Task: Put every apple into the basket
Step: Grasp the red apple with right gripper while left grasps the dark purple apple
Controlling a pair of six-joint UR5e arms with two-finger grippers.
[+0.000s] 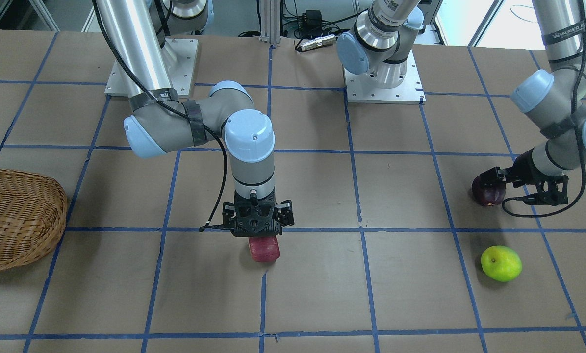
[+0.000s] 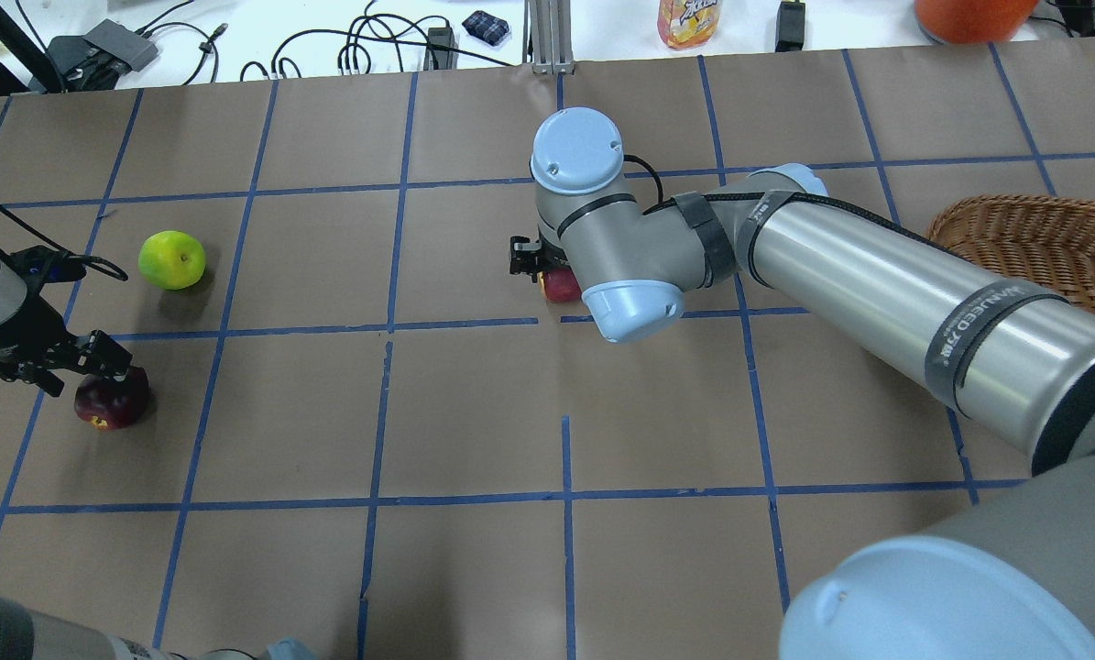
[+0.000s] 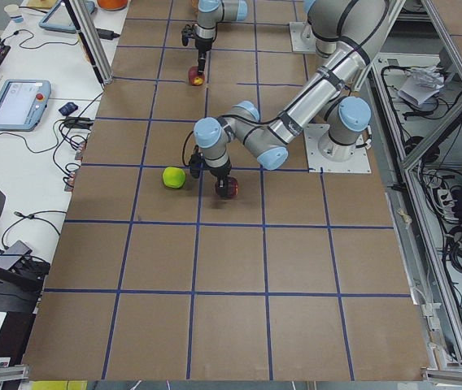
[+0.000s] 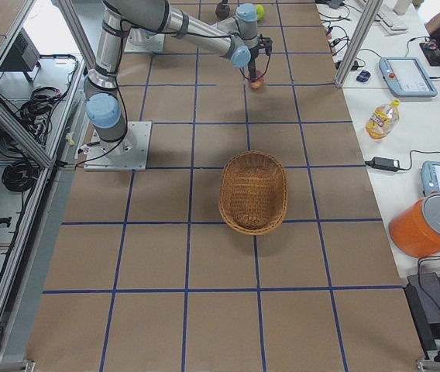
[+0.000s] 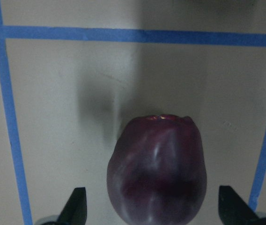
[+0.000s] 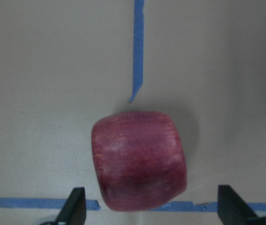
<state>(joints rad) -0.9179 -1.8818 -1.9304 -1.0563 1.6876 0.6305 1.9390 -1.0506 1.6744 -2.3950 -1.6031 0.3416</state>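
both claws gape wide, holding nothing: the left claw [image 5: 151, 211] straddles the maroon apple [image 5: 156, 164], the right claw [image 6: 152, 211] the red apple [image 6: 139, 159], both on the surface [image 2: 474, 412]. from overhead, the basket [image 2: 1014, 240] sits at three o'clock of the red apple. an off-centre squeeze could squirt either apple away.

Basket [image 1: 23, 215] cut by frame edge; red apple [image 2: 559, 287] mostly hidden under right arm [image 2: 620, 247].

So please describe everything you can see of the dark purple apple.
The dark maroon apple is smooth and glossy, with a small yellowish spot at one end. It seems to rest on the brown table. The left gripper is open around it, fingertips clear of its skin.
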